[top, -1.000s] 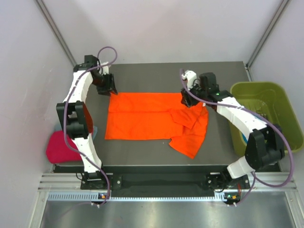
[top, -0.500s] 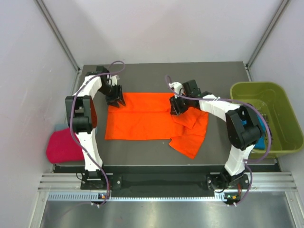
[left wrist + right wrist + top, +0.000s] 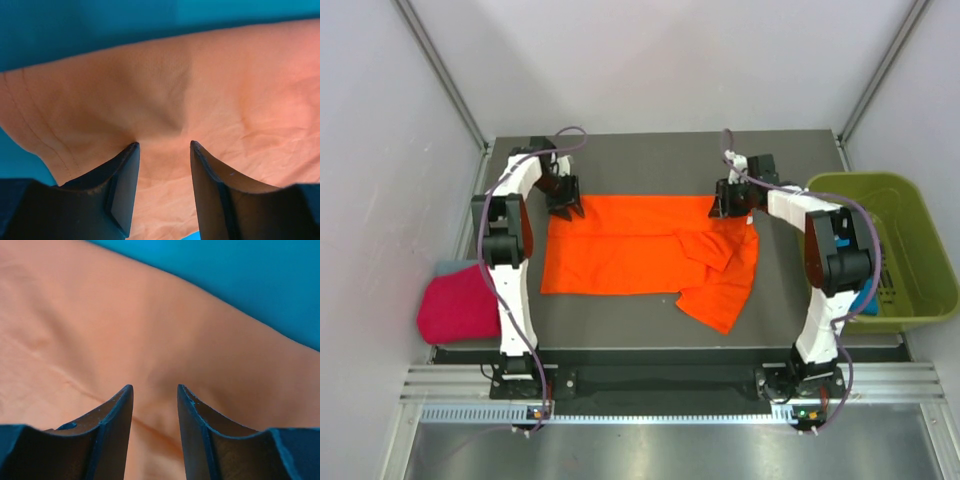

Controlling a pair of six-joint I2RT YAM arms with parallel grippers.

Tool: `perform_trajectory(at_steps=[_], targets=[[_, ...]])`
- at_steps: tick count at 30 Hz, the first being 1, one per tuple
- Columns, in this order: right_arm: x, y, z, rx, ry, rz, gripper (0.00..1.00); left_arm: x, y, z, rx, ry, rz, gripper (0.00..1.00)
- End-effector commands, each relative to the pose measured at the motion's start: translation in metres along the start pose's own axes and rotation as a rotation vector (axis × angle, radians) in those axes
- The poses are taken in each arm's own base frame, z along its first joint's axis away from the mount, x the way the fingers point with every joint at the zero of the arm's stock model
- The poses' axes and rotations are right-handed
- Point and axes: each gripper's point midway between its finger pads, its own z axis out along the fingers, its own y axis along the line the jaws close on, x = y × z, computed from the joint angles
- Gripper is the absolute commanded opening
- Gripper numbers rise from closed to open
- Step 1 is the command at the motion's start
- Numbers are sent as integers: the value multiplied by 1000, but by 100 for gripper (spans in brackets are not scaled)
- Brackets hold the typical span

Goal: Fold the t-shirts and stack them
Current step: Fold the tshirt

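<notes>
Right fingers (image 3: 112, 425) shifted along orange t-shirt (image 3: 620, 250) to its far corner; left fingers (image 3: 122, 192) opposite; both parted; folding barely started.

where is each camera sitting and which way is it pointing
top external: above and behind the arms, looking down on the table; left arm and right arm show, bases at the bottom.
left wrist: on the left arm, looking along the left fingers at the orange t-shirt.
right wrist: on the right arm, looking along the right fingers at that shirt.
shared: all three views show the orange t-shirt.
</notes>
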Motion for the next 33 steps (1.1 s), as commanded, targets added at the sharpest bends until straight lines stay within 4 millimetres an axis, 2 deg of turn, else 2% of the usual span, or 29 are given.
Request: perform_trajectory(at_steps=[1,4,5,6,8,9,10,16,17,20,25,29,32,33], targets=[[-6,-22,9,8,-14,119,41,-14,15,15,-65,-23,23,50],[-1,-41,16,30,9,183,41,-17,21,28,-75,-9,16,50],[3,-48,21,35,23,217,42,-17,10,33,-70,-4,43,50],[-6,-51,23,32,8,218,42,-18,10,36,-71,-1,45,50],[-7,-59,32,36,16,232,43,-20,12,41,-77,-1,50,50],[-23,-62,33,36,-12,223,43,-21,12,43,-78,0,51,50],[-27,-65,36,40,-18,225,43,-20,15,50,-79,8,48,50],[-61,-79,54,34,-95,257,46,-40,24,71,-116,-26,79,50],[-63,-81,56,38,-99,261,47,-51,23,69,-122,-59,90,50],[-71,-86,60,51,-123,260,48,-67,22,73,-128,-99,111,51],[-80,-90,61,64,-147,273,50,-84,27,78,-152,-150,127,52],[-85,-89,58,61,-157,273,51,-94,27,76,-165,-180,142,51],[-87,-77,46,31,-160,268,50,-111,17,48,-187,-252,157,49],[-87,-75,43,27,-160,265,50,-120,11,25,-205,-299,164,50]])
